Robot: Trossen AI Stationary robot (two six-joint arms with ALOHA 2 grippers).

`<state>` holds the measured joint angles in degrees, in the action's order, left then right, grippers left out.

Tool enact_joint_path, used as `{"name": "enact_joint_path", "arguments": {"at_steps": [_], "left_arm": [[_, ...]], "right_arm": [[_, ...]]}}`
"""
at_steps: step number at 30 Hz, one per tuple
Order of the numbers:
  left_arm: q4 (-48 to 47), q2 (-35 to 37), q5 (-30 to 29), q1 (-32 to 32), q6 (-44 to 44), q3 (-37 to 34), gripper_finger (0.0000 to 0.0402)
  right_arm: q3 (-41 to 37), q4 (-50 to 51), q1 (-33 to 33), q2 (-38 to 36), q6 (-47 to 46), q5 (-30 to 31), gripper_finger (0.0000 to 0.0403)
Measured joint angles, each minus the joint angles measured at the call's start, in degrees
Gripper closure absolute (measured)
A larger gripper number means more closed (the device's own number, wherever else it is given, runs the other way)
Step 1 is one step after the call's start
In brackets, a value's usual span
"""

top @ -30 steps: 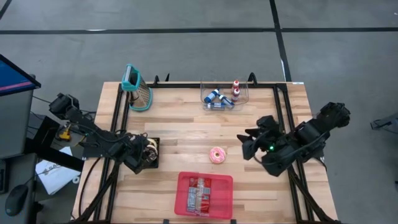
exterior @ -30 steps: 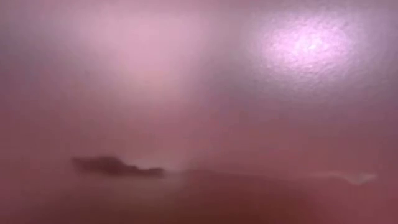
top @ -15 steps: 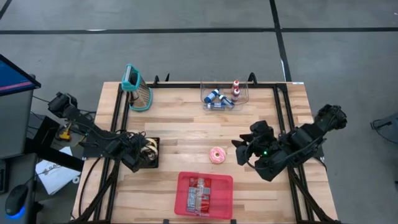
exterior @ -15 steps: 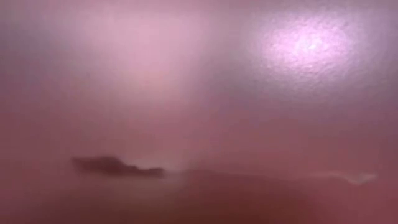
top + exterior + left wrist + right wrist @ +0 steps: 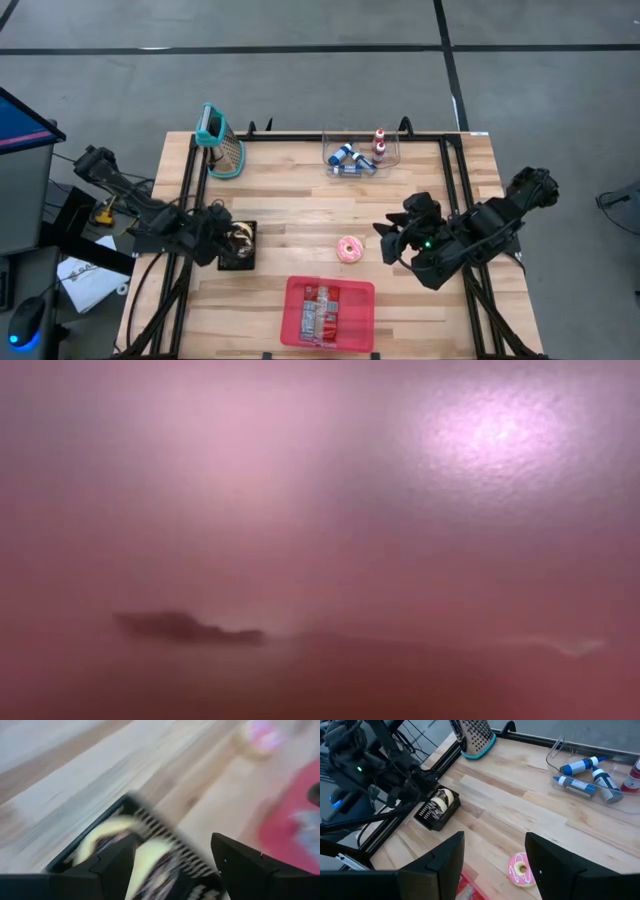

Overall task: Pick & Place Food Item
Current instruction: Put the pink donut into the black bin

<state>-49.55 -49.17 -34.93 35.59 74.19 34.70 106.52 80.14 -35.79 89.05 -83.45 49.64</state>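
Left pincer (image 5: pixel 222 240) of mine hangs with its fingers wide apart and empty, just above a black basket (image 5: pixel 238 246) at the left edge of the worktop (image 5: pixel 300 215). Two chocolate-striped pastries lie inside that basket. My right pincer (image 5: pixel 392 240) hovers right of centre, fingers parted, holding nothing. A pink doughnut (image 5: pixel 349 249) sits on the bare wood just left of it. Nearer, a red tray (image 5: pixel 328 312) holds wrapped snacks. At the far edge, a clear bin (image 5: pixel 361 154) contains small bottles, and a teal-handled grater (image 5: pixel 220 140) stands at the far left. Low camera gives only a pink blur.
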Motion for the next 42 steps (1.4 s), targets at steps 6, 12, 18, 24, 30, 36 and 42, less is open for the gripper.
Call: {"name": "enact_joint_path", "arguments": {"at_steps": [6,12,18,24,30,36,42], "left_arm": [[23.8,1.0,-2.3,-3.2,-20.9,0.0,0.0152],[49.7,0.0,-3.1,-10.8,-39.7,0.0,0.0163],[61.7,-0.1,-3.2,-15.1,-53.8,1.3,0.0171],[62.0,-0.1,-2.6,-14.1,-63.1,6.7,0.0164],[62.1,0.0,-3.8,-11.3,-66.8,9.4,0.0163],[61.3,-0.1,-6.5,-7.7,-66.7,9.4,0.0163],[61.1,-0.1,-8.6,-6.7,-66.8,9.4,0.0162]], "right_arm": [[0.0,-2.7,-0.2,-0.6,6.1,-1.9,0.0201],[0.0,-2.6,3.5,-0.6,9.5,-17.4,0.0201],[-0.1,-2.0,11.7,2.0,17.6,-28.9,0.0201],[-0.3,1.7,19.1,10.8,29.5,-35.9,0.0201],[-9.1,-3.1,20.5,13.1,30.4,-36.9,0.0201],[-27.5,-21.6,21.4,7.1,21.9,-41.8,0.0201],[-42.2,-35.4,22.5,3.8,11.8,-43.8,0.0201]]}}
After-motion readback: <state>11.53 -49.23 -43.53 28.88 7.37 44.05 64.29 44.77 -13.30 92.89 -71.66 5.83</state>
